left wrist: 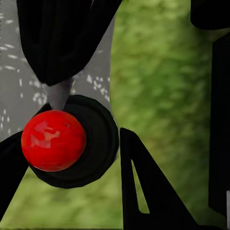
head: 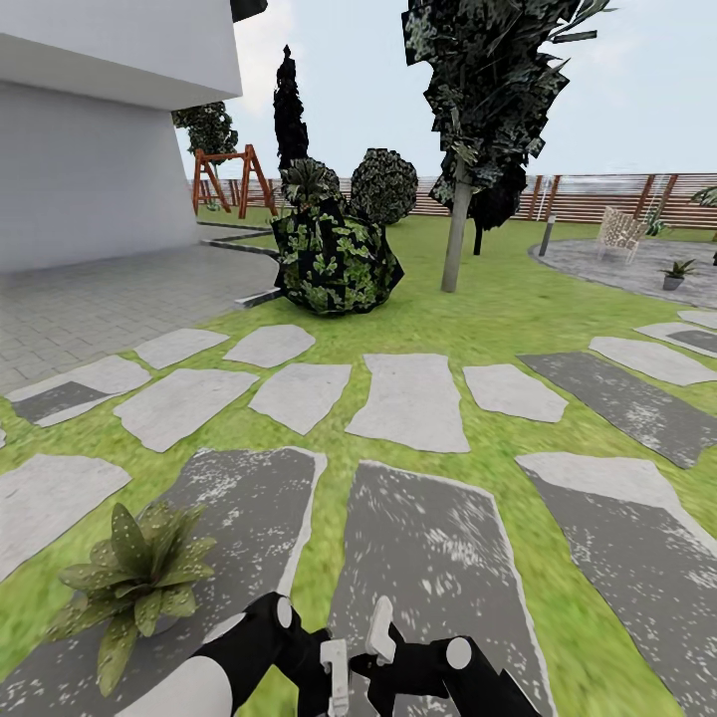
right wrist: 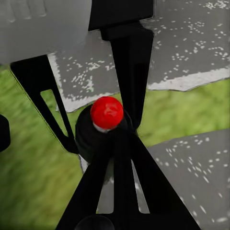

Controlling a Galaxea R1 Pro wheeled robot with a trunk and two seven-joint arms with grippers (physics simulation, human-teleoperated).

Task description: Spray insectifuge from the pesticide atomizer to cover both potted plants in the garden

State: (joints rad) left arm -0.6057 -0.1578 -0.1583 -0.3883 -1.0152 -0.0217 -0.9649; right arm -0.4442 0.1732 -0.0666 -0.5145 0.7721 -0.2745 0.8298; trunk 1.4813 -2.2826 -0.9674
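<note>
Leafy potted plant [head: 134, 578] sits beside stepping stones [head: 408, 398].

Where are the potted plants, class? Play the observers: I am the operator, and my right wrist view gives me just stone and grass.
Observer: The head view shows a potted plant close on the robot's left, at the edge of a dark stepping stone.
Operator: And the other one?
Observer: A second potted plant stands far off to the right, on the grey patio.
Operator: Anything straight ahead?
Observer: A big dark bush, beyond the pale stones.
</note>
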